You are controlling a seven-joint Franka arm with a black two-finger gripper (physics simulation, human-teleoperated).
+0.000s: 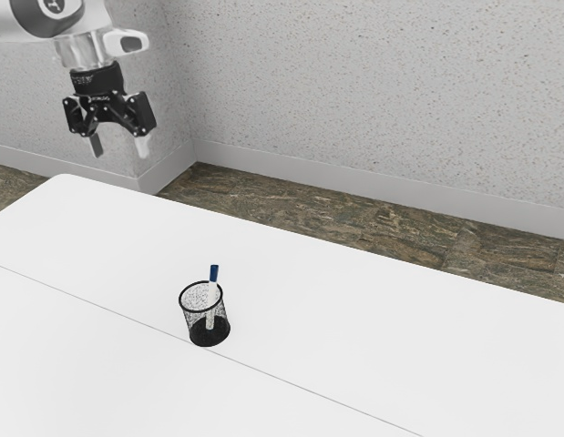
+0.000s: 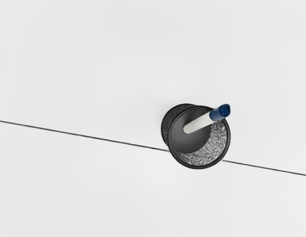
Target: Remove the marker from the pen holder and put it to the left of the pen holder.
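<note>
Exterior view: black two-finger pincer (image 1: 119,146) at upper left, spread, empty. Blue-capped white marker (image 1: 211,296) leans inside round black mesh pen holder (image 1: 196,320), lower left of centre, on white bench (image 1: 354,309). Nothing done yet: grasp, lift-out, placement all remain.

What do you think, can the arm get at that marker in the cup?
Probably yes: the marker pokes out of the cup blue end up, nothing covers it, and the jaws stand open, though they hang some way off.
</note>
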